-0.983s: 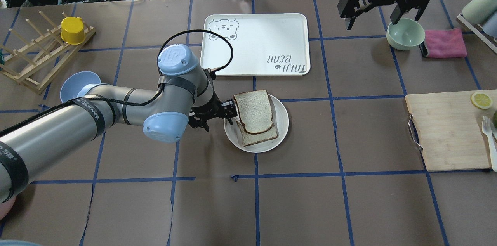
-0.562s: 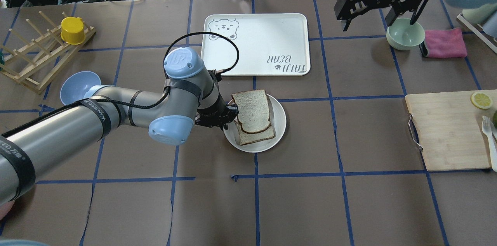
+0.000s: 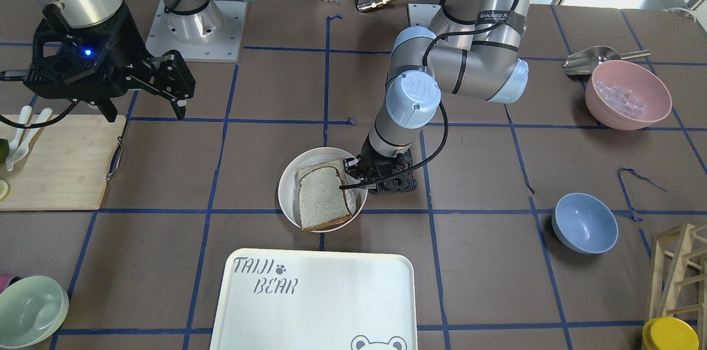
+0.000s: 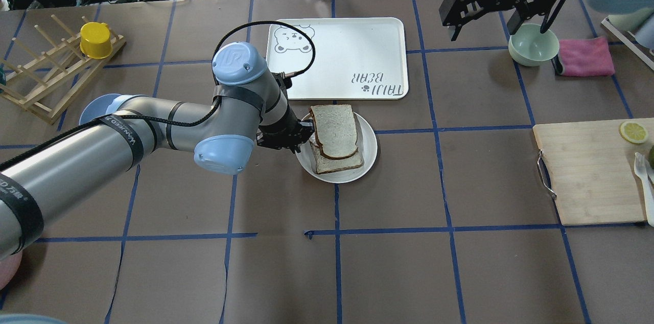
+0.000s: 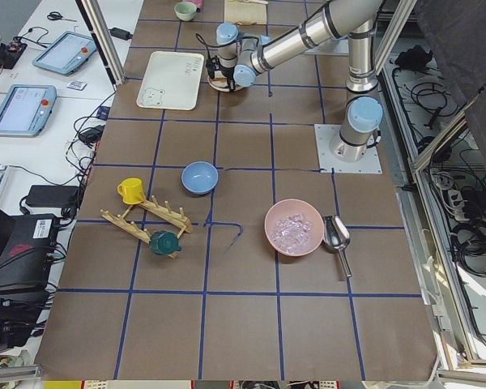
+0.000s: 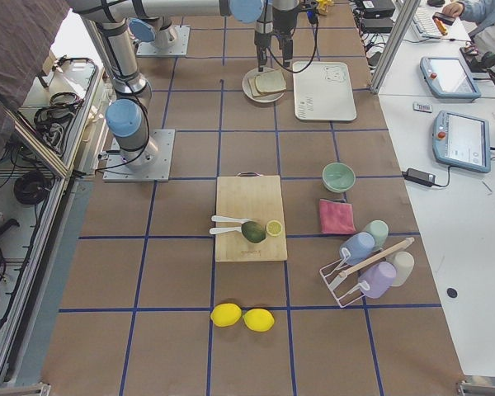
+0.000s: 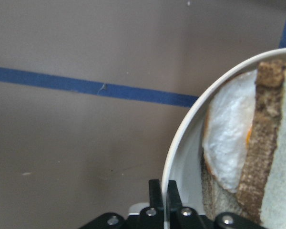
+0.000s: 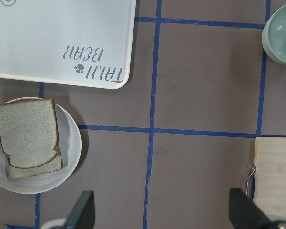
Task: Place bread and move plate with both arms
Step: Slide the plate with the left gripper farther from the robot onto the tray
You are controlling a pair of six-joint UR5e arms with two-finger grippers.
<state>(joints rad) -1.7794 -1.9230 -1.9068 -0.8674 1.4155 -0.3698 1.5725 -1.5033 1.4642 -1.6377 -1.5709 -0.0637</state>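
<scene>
we see left gripper (image 7: 163, 196) clamped on plate (image 4: 371, 153) rim | bread (image 4: 333, 127) atop second slice (image 4: 341, 164) | right gripper (image 8: 163, 211) spread wide, aloft

plate (image 6: 260, 97) holds bread (image 6: 271, 81), just beside tray (image 6: 323, 91). left arm (image 6: 274, 29), the far one, comes down at the plate's far edge. mid-bench (image 6: 181, 280): board (image 6: 247, 196) carrying avocado (image 6: 253, 232), lemon slice (image 6: 274, 228), white utensils (image 6: 228, 221). green bowl (image 6: 339, 176) and pink cloth (image 6: 337, 216) lie beside the board. two lemons (image 6: 226, 314) touching, nearer the camera.
</scene>
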